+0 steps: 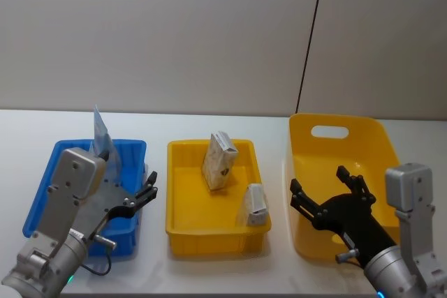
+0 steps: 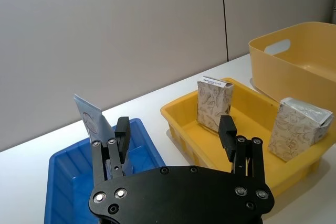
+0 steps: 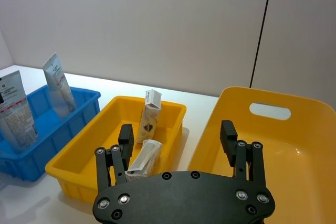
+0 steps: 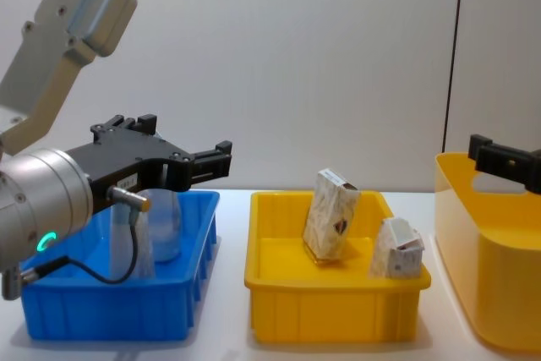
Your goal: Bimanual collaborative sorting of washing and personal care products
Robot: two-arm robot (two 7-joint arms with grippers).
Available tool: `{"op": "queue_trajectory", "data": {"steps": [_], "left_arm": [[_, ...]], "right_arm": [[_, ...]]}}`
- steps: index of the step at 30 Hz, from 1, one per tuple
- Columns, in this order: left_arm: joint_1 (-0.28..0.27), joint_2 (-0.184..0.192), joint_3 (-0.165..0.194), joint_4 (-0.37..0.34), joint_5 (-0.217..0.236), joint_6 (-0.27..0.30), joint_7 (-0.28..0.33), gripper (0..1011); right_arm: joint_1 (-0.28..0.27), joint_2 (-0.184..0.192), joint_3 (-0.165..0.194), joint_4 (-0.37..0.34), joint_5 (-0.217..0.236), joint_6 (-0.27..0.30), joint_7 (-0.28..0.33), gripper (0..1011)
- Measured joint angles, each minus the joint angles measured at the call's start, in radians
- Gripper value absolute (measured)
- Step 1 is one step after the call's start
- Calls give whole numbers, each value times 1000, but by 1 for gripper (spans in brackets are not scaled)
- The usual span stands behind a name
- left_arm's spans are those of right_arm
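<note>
On the white bench [image 1: 223,273] we see three containers in a row: a blue bin [image 1: 40,197] toward the left edge, a shallow yellow tray [image 1: 209,239] in the middle and a deep yellow tub [image 1: 374,146] toward the right edge.

The left gripper [image 1: 149,188] hangs over the right edge of the blue bin, its fingers spread apart and holding nothing. The right gripper [image 1: 318,181] hangs over the near left part of the tub, likewise spread and empty.

A pale-blue squeeze tube [image 1: 101,130] stands upright at the far edge of the blue bin, and a second tube [image 3: 14,111] stands in the same bin. In the tray, the beige patterned carton [image 1: 220,160] stands tilted toward the far edge, while the small whitish carton [image 1: 255,205] sits against the right edge, near its near corner. The two cartons are apart.
</note>
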Motion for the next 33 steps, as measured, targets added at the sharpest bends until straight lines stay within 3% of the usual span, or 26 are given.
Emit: {"op": "queue_trajectory", "data": {"steps": [33], "left_arm": [[0, 0, 0, 0, 0, 0, 0, 1001]], "right_arm": [[0, 0, 0, 0, 0, 0, 0, 1004]]}}
